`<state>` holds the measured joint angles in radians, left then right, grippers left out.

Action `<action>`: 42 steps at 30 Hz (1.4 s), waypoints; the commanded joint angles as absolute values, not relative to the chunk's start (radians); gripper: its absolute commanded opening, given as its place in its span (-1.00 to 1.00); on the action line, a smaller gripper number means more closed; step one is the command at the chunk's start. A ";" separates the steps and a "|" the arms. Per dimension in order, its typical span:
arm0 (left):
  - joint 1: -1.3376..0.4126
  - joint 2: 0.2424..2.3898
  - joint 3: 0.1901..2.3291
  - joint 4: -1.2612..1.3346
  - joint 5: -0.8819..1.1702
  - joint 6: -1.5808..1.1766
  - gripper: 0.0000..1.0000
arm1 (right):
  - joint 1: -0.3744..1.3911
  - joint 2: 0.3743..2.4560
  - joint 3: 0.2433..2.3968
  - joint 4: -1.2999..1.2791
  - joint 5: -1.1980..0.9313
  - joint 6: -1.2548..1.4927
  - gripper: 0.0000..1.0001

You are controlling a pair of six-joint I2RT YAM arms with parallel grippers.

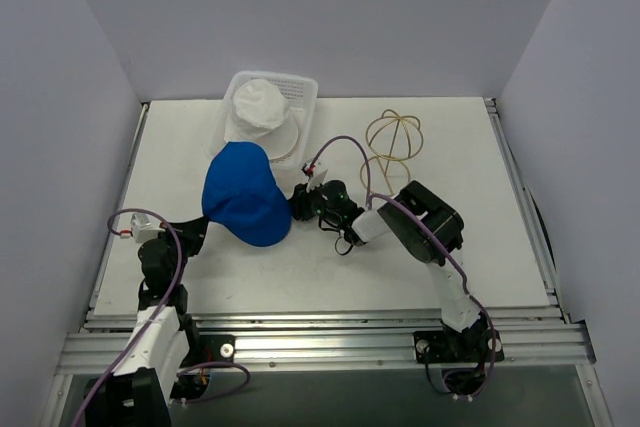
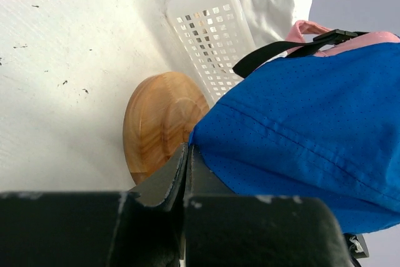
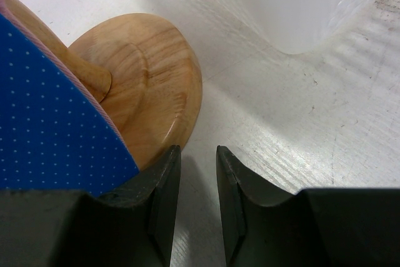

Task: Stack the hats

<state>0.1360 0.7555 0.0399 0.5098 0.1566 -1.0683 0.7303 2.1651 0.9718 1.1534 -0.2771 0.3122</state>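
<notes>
Pale walls box in a white counter, and the white mesh basket at its far side is the thing to steer by. Just in front of that basket the blue cap sits draped over a round wooden stand, so no hats look stacked yet. The basket holds the off-white hat, the only thing in it, and I judge that one is left to lift out and set on top. On the side of the blue cap away from the basket, the left end effector has its jaws pressed together on the cap's hem. The right end effector hangs low beside the stand's base, nearer the basket, its jaws a little apart with nothing between them.
</notes>
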 commanded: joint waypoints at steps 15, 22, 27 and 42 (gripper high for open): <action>0.138 0.549 0.319 0.071 0.108 -0.921 0.01 | 0.713 2.019 0.974 0.872 -0.072 0.383 -0.49; 0.138 0.534 0.481 -0.196 0.009 -0.868 0.10 | 0.718 1.924 0.948 0.776 -0.060 0.414 -0.49; 0.138 0.649 0.592 -0.118 0.099 -0.795 0.09 | 0.748 1.826 0.898 0.758 -0.043 0.437 -0.49; -0.026 1.037 0.907 -0.017 0.189 -0.672 0.05 | 0.920 1.789 0.888 0.805 -0.029 0.477 -0.51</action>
<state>0.0296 1.0027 0.8600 -0.0700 0.2115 -0.7158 0.9169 1.7664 0.8837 0.7483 -0.0414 0.4618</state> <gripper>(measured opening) 0.524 0.249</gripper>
